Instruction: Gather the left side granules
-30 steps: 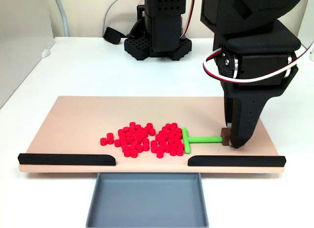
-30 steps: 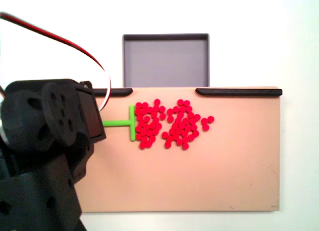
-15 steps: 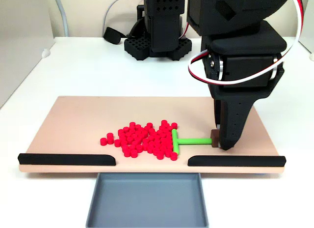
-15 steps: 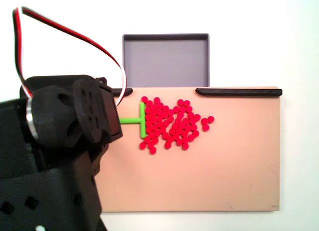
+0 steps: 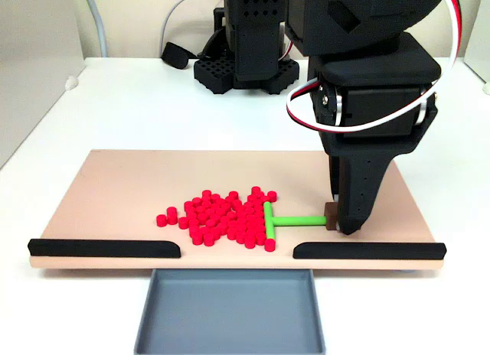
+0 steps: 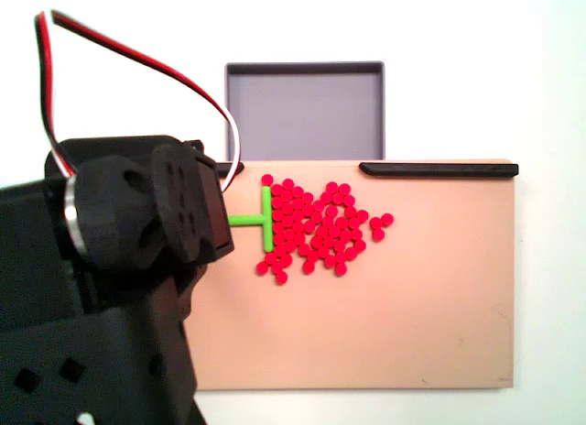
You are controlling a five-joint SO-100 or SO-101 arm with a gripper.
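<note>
The granules (image 5: 222, 216) are a packed patch of tiny red pellets in the middle of the tan board (image 5: 115, 187); in the other fixed view the granules (image 6: 316, 231) spread right of the tool. A green T-shaped tool (image 5: 285, 220) lies flat with its crossbar against the pile's right edge; its crossbar (image 6: 265, 218) also shows from above. My black gripper (image 5: 341, 221) points down at the stem's brown end block, shut on the tool. In the top-down fixed view my arm hides the stem's end.
A grey tray (image 5: 230, 309) sits below the board's front edge, in the gap between two black rails (image 5: 103, 248) (image 5: 367, 250). The same tray (image 6: 305, 109) shows in the other fixed view. The arm's base (image 5: 245, 64) stands behind the board.
My gripper has slid left with the green tool, pushing the crossbar into the pellets. The two loose clumps have merged into one tighter pile.
</note>
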